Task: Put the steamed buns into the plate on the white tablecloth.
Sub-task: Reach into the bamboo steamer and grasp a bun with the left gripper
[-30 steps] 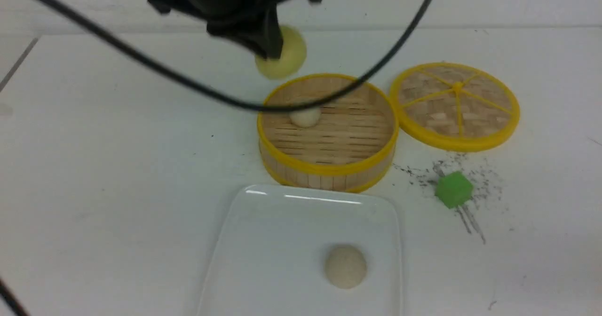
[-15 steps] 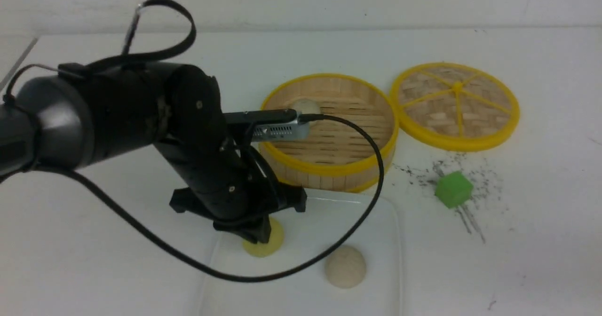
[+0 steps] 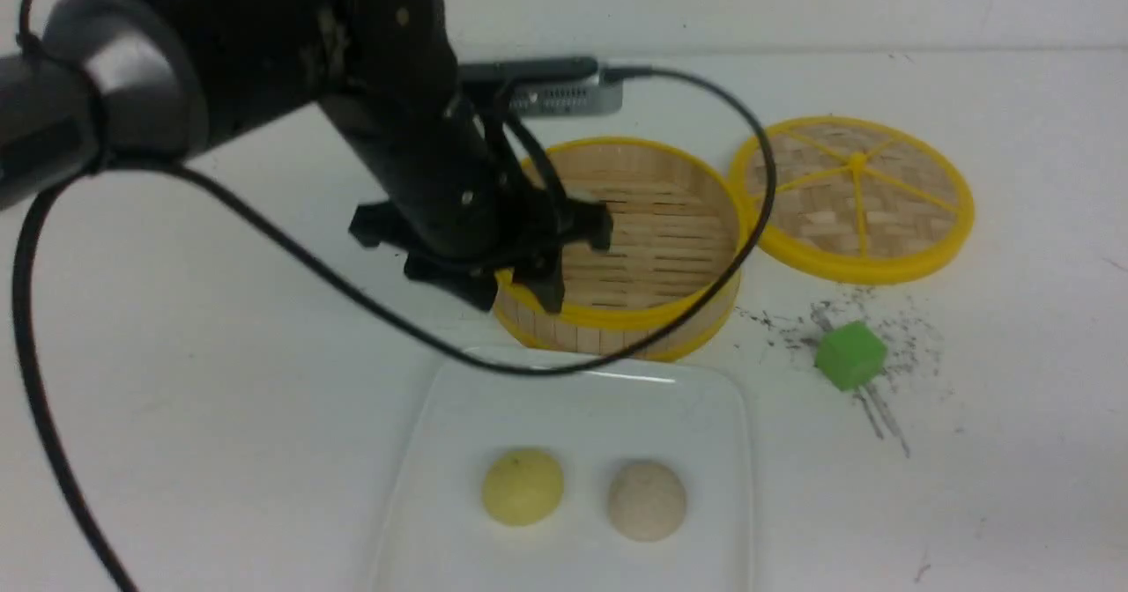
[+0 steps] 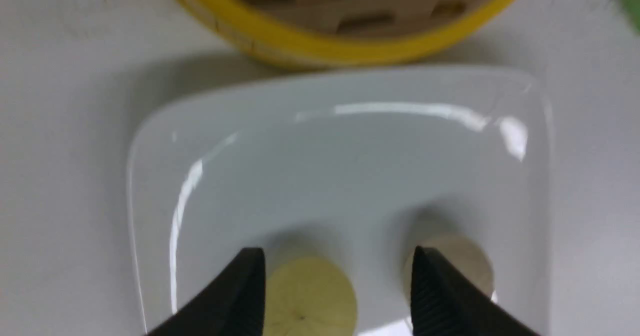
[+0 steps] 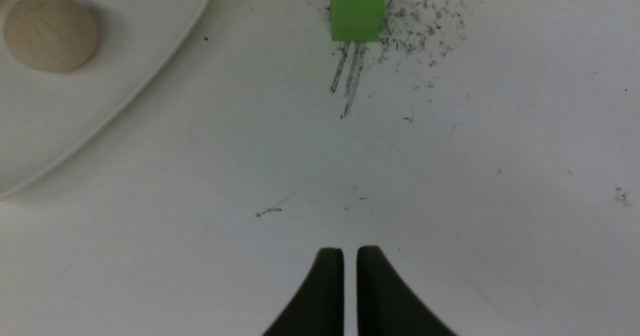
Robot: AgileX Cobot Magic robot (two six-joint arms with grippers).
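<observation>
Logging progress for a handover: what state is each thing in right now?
plate: on the tablecloth, holding two buns
yellow bun: resting in the plate
beige bun: resting in the plate
steamer: open, uncovered
lid: lying flat beside the steamer
green cube: sitting on the tablecloth
left gripper: open, empty
right gripper: shut, empty

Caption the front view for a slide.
Open left gripper hangs above the plate; yellow bun and beige bun lie on it.
</observation>
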